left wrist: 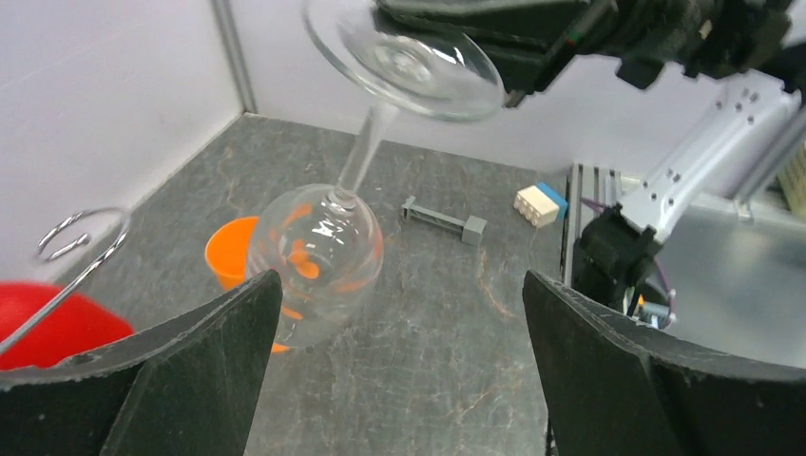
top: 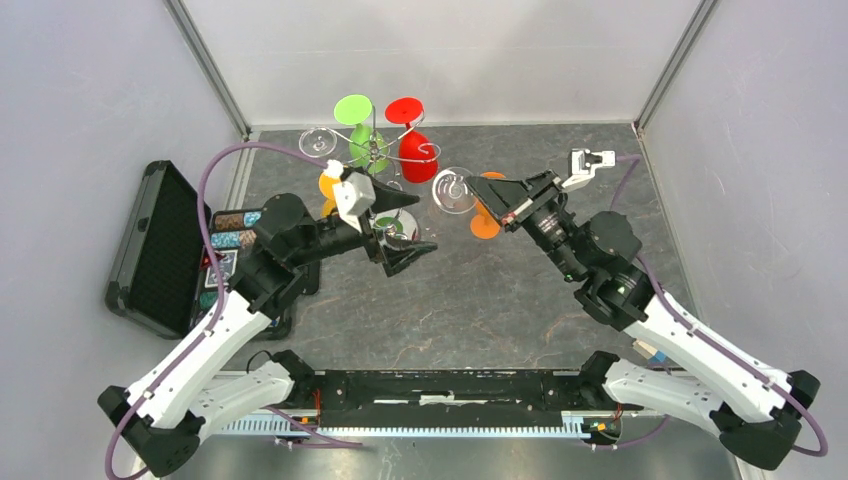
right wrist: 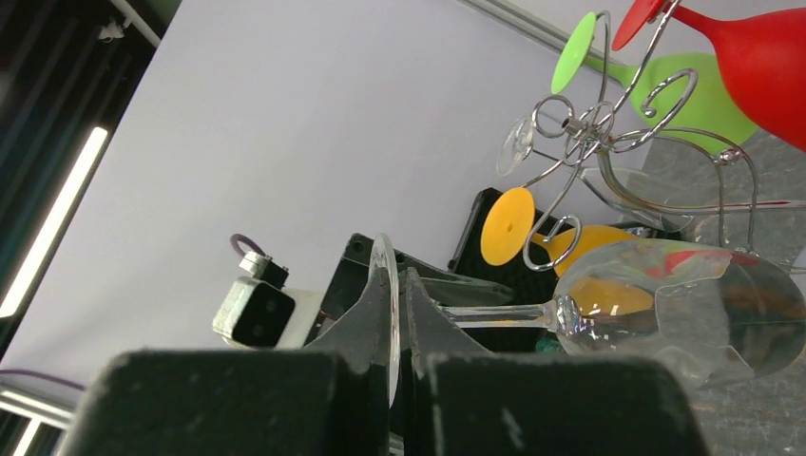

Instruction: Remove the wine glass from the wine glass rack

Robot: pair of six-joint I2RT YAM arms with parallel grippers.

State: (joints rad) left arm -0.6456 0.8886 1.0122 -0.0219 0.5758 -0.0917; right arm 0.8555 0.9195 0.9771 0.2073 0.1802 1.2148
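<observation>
R gripper clamps wine glass foot; L gripper jaws spread wide.

The wine glass rack has its base partly hidden behind the left gripper. On the rack, the red glass is cut by the edge, perhaps half of it.

Clear wine glass, foot pinched in the right gripper, tilts just beside the chrome wine glass rack.
</observation>
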